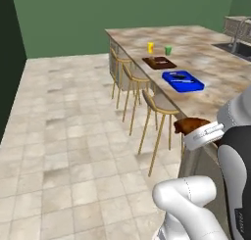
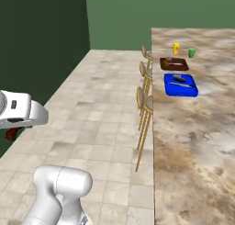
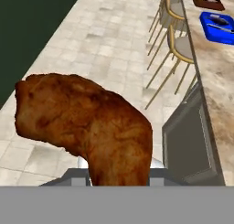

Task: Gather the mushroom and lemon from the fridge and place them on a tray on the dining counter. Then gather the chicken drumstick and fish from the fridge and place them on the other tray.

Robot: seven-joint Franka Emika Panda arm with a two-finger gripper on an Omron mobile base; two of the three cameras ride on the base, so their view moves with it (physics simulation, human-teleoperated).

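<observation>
A large brown chicken drumstick (image 3: 87, 122) sits close in the hand view, and my gripper (image 1: 195, 130) is shut on its lower end, its fingertips hidden behind the meat. From the left base view the drumstick (image 1: 188, 125) hangs beside the near end of the dining counter (image 1: 220, 72), above the floor. A blue tray (image 1: 183, 81) on the counter holds a dark elongated thing that looks like the fish (image 1: 182, 77). Behind it lies a brown tray (image 1: 159, 62) with small items too small to name as mushroom or lemon.
Three wooden stools (image 1: 159, 109) line the counter's floor side. A yellow cup (image 1: 150, 47) and a green cup (image 1: 168, 50) stand past the brown tray. A sink (image 1: 239, 47) is at the counter's far right. Open tiled floor (image 1: 73, 136) lies to the left.
</observation>
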